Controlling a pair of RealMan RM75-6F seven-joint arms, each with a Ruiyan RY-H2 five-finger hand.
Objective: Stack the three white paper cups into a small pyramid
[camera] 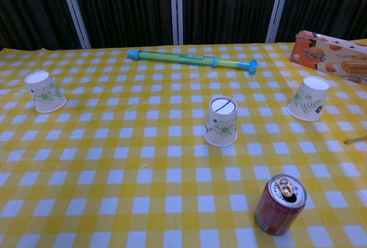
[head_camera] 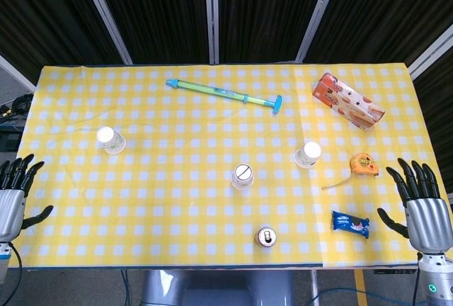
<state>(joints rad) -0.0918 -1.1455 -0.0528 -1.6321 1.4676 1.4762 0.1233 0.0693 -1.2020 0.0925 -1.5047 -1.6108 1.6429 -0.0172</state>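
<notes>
Left hand (head_camera: 15, 191): lower left of head view, fingers spread, holding nothing.
Right hand (head_camera: 422, 203): lower right, fingers spread, holding nothing.
Cups: upside down, well apart; left cup (head_camera: 110, 139), middle cup (head_camera: 242, 176), right cup (head_camera: 307, 154).
Can (head_camera: 266, 236): bottom centre, upright.

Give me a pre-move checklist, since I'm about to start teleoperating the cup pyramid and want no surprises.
1. Three cups present: ok. Left cup, middle cup, right cup stand apart on the table.
2. Cups inverted for stacking: ok. All three sit mouth down in the chest view.
3. Left hand free: ok, fingers apart, holding nothing.
4. Right hand free: ok, fingers apart, holding nothing.
5. Building spot near the middle cup: not ok. The soda can stands close in front of it.
6. Right hand's path to the right cup: cannot tell. The tape measure and blue snack packet lie between.
</notes>
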